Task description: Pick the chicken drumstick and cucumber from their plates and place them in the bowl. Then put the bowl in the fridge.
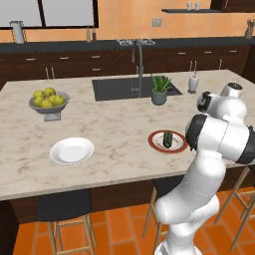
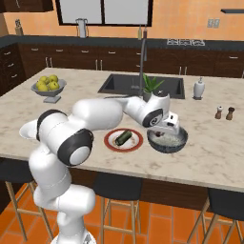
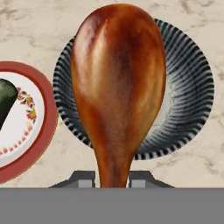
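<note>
Left base view: cucumber [image 1: 168,139] sits on the red-rimmed plate [image 1: 155,145] near the counter's [image 1: 114,129] front edge; white plate [image 1: 71,150] bare.
Right base view: tool [image 2: 167,129] hangs right over the bowl [image 2: 167,140].
Hand view: tool [image 3: 112,179] clamped on the chicken drumstick's [image 3: 118,83] bone end, meat dangling above the bowl [image 3: 192,87].

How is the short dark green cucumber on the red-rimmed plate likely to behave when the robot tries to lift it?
The short dark green cucumber is a stubby cylinder lying on its side, so it may roll if nudged. It looks stiff, unlikely to bend. The red-rimmed plate is shallow and might slide on the smooth marble counter.
</note>
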### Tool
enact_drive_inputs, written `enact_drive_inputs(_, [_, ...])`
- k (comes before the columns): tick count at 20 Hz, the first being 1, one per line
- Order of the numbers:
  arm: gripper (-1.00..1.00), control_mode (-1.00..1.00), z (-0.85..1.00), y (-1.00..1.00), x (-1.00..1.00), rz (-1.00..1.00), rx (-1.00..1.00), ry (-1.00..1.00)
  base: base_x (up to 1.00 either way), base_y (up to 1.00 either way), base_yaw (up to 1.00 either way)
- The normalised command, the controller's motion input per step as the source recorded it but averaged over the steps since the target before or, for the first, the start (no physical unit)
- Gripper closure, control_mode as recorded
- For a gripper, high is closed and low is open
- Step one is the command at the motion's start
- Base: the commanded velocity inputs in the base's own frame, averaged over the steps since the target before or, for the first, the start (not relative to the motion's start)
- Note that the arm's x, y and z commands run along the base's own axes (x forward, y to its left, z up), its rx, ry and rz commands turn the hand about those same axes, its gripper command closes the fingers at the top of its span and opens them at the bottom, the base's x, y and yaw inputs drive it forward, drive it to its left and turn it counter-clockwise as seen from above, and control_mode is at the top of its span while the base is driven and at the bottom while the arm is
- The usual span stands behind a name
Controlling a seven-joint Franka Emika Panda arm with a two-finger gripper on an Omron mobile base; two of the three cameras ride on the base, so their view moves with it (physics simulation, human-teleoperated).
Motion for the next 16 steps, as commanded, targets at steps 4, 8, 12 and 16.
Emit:
enact_drive_inputs(4, [1.00, -1.00, -0.36, -0.09, 0.32, 0.00, 0.00, -0.01, 0.00, 0.00, 0.00])
enact_drive_inputs(8, [1.00, -1.00, -0.35, 0.00, 0.20, 0.00, 0.00, 0.00, 0.00, 0.00, 0.00])
enact_drive_inputs(12, [-1.00, -1.00, -0.33, -0.05, 0.19, 0.00, 0.00, 0.00, 0.00, 0.00, 0.00])
enact_drive_inputs(16, [-1.00, -1.00, -0.16, -0.05, 0.10, 0.00, 0.00, 0.00, 0.00, 0.00, 0.00])
